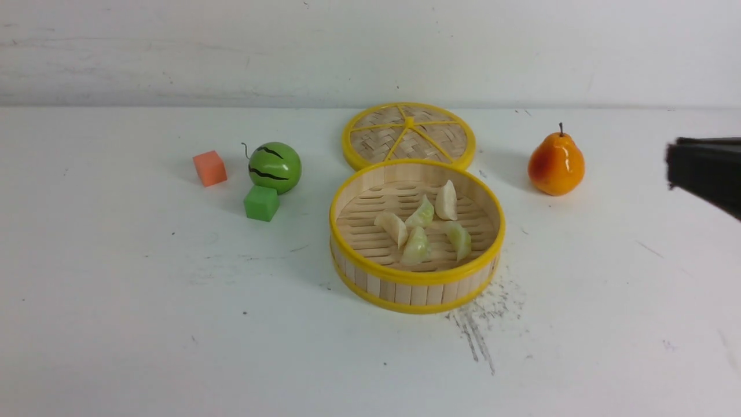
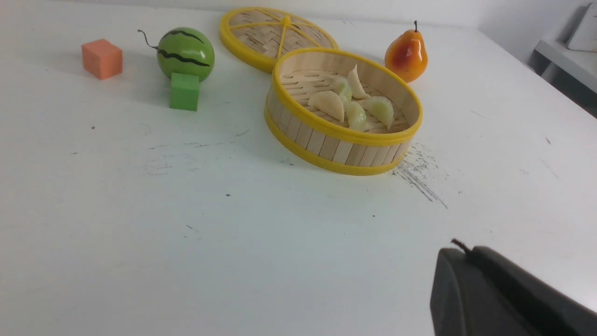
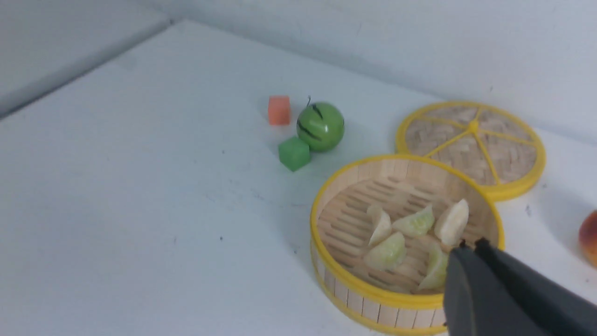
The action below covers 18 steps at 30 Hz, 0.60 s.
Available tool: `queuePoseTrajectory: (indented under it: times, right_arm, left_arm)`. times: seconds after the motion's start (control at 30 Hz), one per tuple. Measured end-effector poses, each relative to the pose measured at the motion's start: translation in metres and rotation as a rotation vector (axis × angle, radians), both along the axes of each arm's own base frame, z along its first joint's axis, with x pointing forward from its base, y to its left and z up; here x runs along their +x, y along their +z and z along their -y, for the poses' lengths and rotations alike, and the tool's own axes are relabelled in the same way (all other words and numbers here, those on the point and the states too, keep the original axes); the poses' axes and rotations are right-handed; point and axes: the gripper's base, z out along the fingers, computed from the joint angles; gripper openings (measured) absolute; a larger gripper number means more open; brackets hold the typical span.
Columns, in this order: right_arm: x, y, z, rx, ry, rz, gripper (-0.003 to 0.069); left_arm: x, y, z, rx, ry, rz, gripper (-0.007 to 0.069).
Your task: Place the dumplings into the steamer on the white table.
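Both my pincers, left (image 2: 459,252) and right (image 3: 468,247), are sitting pinched together, holding nothing. Dumplings (image 1: 425,226) in the steamer (image 1: 417,278) are looking light, shiny, slippery; I'd pinch their fat middles.

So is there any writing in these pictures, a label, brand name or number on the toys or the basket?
None: no readable text shows in any view.
The watermelon bears only black squiggly stripes, not letters.
The steamer, its lid, the pear, the orange cube and the green cube are unmarked.
The dark marks on the white table are scratches.
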Motion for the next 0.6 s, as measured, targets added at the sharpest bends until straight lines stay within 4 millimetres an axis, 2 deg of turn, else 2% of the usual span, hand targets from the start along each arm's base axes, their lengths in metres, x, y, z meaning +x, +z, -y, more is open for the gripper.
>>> queuePoseTrajectory:
  times: [0.1,0.2,0.3,0.6]
  right_arm:
    - [-0.023,0.003,0.014,0.058,-0.01,0.096,-0.0011]
    - [-0.039,0.006,0.023,0.09,-0.013,0.152,-0.0011]
    - [-0.045,0.007,0.026,0.1,-0.012,0.17,-0.0011]
    - [-0.045,0.003,0.025,0.071,-0.002,0.134,-0.001]
  left_arm:
    - [0.0,0.0,0.0,0.0,0.0,0.0,-0.0015]
    - [0.0,0.0,0.0,0.001,0.001,0.0,-0.0015]
    - [0.0,0.0,0.0,0.001,0.001,0.001,-0.0015]
    - [0.0,0.0,0.0,0.001,0.001,0.001,-0.0015]
